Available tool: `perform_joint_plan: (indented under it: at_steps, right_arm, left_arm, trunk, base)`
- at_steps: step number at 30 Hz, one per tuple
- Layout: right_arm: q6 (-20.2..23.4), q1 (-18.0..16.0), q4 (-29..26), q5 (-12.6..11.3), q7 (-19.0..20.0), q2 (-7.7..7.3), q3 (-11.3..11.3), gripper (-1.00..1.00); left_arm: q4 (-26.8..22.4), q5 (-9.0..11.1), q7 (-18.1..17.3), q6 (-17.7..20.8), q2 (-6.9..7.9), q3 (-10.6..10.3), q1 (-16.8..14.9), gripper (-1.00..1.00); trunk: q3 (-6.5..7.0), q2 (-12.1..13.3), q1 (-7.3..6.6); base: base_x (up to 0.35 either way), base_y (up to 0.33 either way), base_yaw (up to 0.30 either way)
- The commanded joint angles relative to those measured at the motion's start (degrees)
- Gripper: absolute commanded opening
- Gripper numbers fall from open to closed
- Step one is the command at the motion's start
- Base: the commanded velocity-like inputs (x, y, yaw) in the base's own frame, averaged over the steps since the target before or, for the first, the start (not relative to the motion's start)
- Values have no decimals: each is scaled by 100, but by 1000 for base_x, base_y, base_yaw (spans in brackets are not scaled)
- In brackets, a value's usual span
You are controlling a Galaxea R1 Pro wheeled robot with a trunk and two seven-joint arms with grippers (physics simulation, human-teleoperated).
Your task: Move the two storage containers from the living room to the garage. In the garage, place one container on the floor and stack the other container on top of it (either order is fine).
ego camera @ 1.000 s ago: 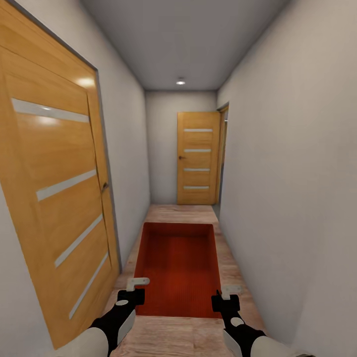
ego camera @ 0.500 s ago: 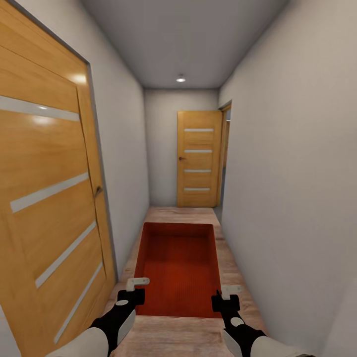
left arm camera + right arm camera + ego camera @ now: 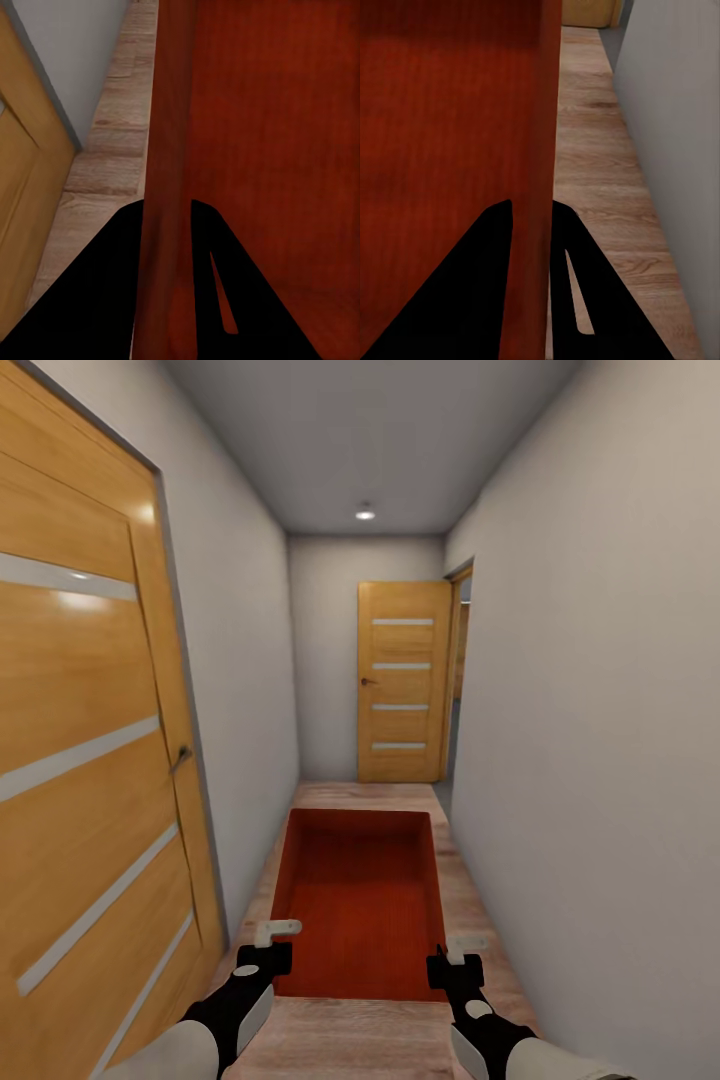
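A narrow corridor with plain grey-white walls (image 3: 600, 660) and a light wood plank floor (image 3: 365, 795) runs ahead. A tall honey-coloured wooden door with pale horizontal strips (image 3: 80, 760) stands close on the left, a second door of the same kind (image 3: 402, 682) stands open against the far end wall, and a round ceiling lamp (image 3: 365, 514) glows above it. The orange-red, shallow rectangular storage container (image 3: 360, 900) is carried level above the planks. The left gripper (image 3: 266, 948) has its fingers clamped on the container's left wall; the right gripper (image 3: 455, 958) has its fingers clamped on the right wall.
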Motion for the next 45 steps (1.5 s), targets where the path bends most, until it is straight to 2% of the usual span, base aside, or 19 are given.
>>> perform_joint_plan:
  at_steps: [1,45]
  right_arm:
    - [-53,-10,-16,-90,-116,2,-187,-100]
    - [-54,-10,-16,-90,-116,-3,-187,-100]
  left_arm:
    - [24,-10,357,-18,2,74,-3,-100]
    - [29,-10,357,-18,2,79,-3,-100]
  trunk:
    - [-9,-6,4]
    - [-9,-6,4]
  base:
    - [322,0,0]
    - [322,0,0]
